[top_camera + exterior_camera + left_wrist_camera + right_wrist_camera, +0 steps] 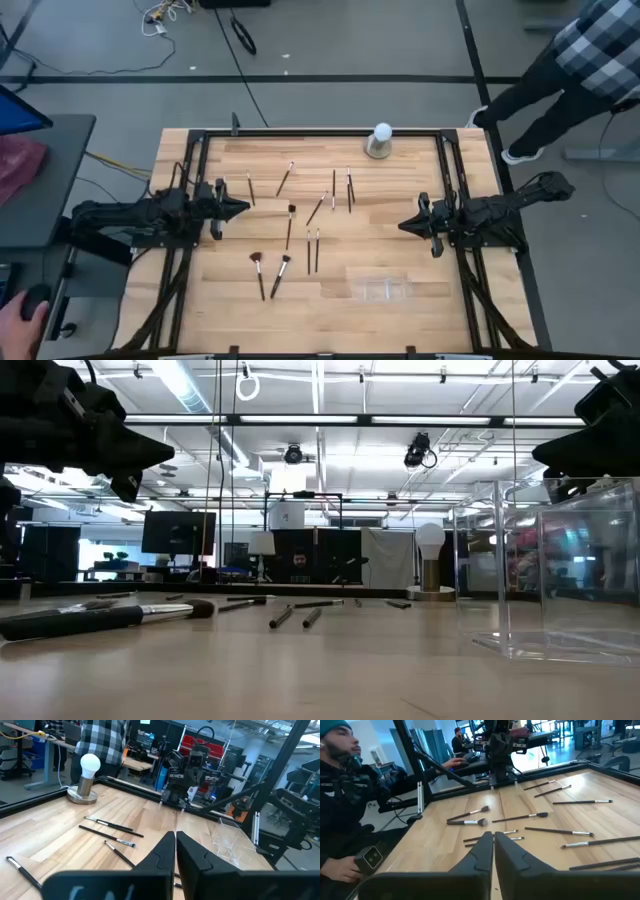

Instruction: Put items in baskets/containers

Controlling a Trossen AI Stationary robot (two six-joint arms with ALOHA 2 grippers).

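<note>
Several slim makeup brushes (pixel 290 222) lie flat and scattered over the middle of the wooden table, dark handles with silvery ferrules; they also show in the right wrist view (pixel 470 815) and the left wrist view (pixel 112 824). The clear plastic tray (pixel 382 288) stands on the table toward the near right, seen close in the low view (pixel 560 575). My left gripper (pixel 243 207) hovers at the table's left side, shut, above the table. My right gripper (pixel 403 225) hovers at the right side, shut. Neither touches anything.
A white ball-shaped bulb on a grey round base (pixel 380 141) stands at the table's far edge. A black frame (pixel 320 133) runs round the table. A person in a checked shirt (pixel 590 45) stands beyond the far right corner; another person's hand (pixel 18 312) is at the near left.
</note>
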